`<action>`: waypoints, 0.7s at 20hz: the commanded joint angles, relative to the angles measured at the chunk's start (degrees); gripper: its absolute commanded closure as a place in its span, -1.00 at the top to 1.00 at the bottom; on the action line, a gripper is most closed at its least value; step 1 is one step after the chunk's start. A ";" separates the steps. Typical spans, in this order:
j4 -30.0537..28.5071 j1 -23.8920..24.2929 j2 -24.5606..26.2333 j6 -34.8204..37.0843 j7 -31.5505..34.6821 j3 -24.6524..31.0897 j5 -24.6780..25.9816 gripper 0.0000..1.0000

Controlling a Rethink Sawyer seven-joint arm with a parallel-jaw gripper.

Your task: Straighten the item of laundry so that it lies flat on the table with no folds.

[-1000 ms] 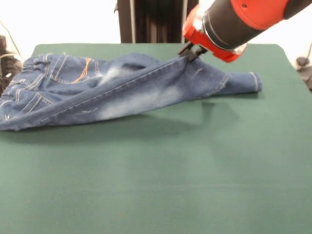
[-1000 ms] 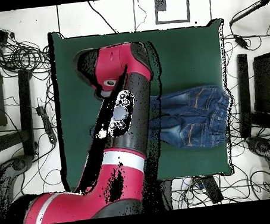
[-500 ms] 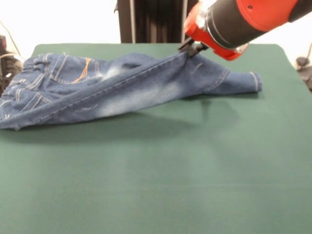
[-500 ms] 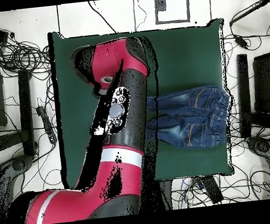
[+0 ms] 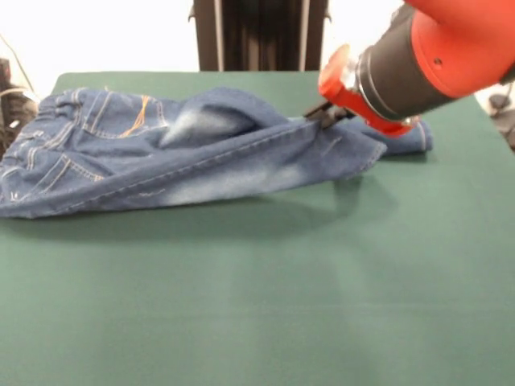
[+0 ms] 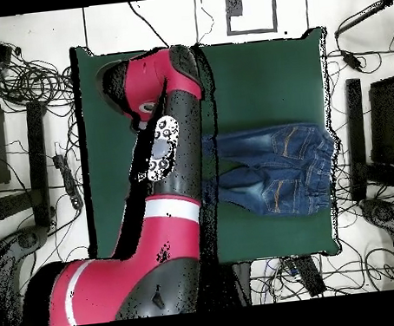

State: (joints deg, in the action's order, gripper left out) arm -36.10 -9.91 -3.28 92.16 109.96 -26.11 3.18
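Front view: arm (image 5: 438,60) comes in from upper right, red/black wrist tilted down-left, gripper (image 5: 326,117) low over the jeans (image 5: 201,153). Black fingertips look pinched on a ridge of denim at the upper leg seam, fabric pulled up into a crease there; fingers together on cloth, not apart. Jeans lie on the table (image 5: 265,305) along its far half, long axis running left-right: waistband w/ back pockets + orange stitching at the left end, leg hem past the gripper on the right, partly hidden behind the wrist. One leg folded over the other, faded patch mid-thigh, not flat. Near half of table bare green. Overhead view: arm (image 6: 161,156) stretches up from the bottom edge across the table (image 6: 260,67), elbow/wrist bulk covers the leg ends of the jeans (image 6: 280,170); gripper itself hidden under the arm here, can't tell finger state from this cam. Jeans sit right of the arm, waistband toward the table's right edge, legs pointing left under the arm, long axis left-right.
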 commanded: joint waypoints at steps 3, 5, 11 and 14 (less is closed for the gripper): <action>6.21 -1.72 3.33 4.88 -8.21 5.23 2.78 -1.00; 8.16 -1.90 4.24 5.35 -9.79 5.13 3.24 -1.00; 12.93 -1.93 5.96 5.76 -13.06 5.23 3.69 -1.00; 17.33 -1.50 7.46 5.78 -15.67 4.71 3.78 -1.00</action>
State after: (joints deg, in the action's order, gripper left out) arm -22.35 -9.81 3.83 93.32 109.86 -26.14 6.46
